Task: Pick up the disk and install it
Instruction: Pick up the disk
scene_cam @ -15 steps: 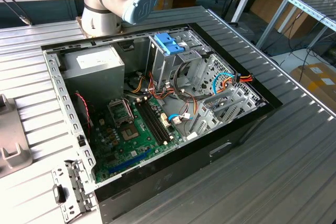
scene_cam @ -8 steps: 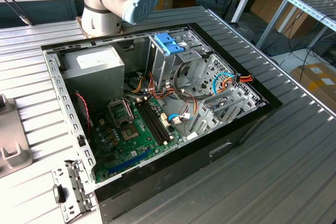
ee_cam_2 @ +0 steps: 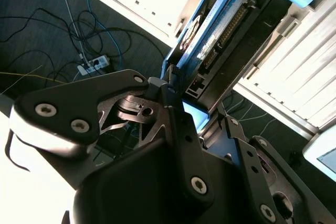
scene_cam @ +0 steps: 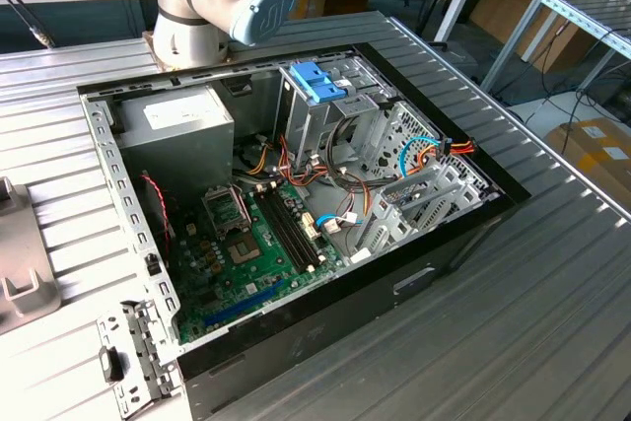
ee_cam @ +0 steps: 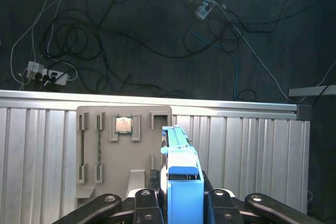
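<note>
The disk (ee_cam: pixel 181 167) stands on edge between my gripper's (ee_cam: pixel 181 196) fingers, blue side rail facing the first wrist view. In the second wrist view the disk (ee_cam_2: pixel 227 29) shows its dark body, its connector row and blue rails, with the gripper (ee_cam_2: pixel 190 109) shut on its near end. It hangs over a ribbed metal table (ee_cam: pixel 252 156), beside a grey parts holder (ee_cam: pixel 124 153). In the exterior view the open computer case (scene_cam: pixel 463 244) lies on its side, with a metal drive cage (scene_cam: pixel 330 115) at its far end.
A blue latch (scene_cam: pixel 320 81) tops the cage and a grey power supply (scene_cam: pixel 177 123) fills the case's far corner on the exterior view's left. Loose cables (scene_cam: pixel 434 150) cross the case. The holder carries a small chip (ee_cam: pixel 123 125). Dark floor with cables (ee_cam: pixel 157 35) lies beyond the table edge.
</note>
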